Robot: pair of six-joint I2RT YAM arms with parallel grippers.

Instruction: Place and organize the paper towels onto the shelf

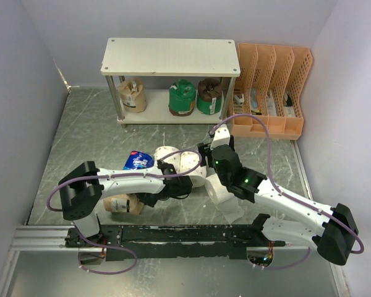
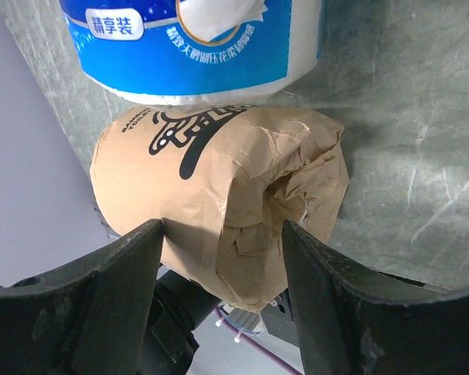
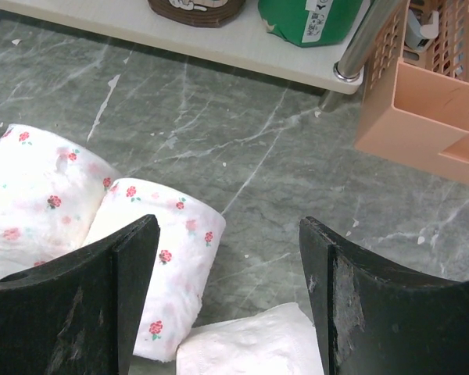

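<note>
The left gripper (image 2: 223, 233) is open wide at the near end of the tan roll (image 2: 219, 187), which lies on the table (image 1: 86, 142) at the blue roll's (image 2: 195, 39) 6 o'clock. It is probably light and soft with a crinkly wrapper, so squeeze its middle gently. The right gripper (image 3: 228, 226) gapes empty. The shelf (image 1: 170, 57) stands at 12 o'clock.

We identify the left arm (image 1: 127, 181) and right arm (image 1: 294, 201) by white tubular links joined at black joint housings (image 1: 79, 193). A lilac cable (image 1: 267, 148) runs along each. Small green lights (image 1: 241, 181) show on the right wrist section. The fingers (image 3: 70, 305) are matte black and scuffed.
</note>
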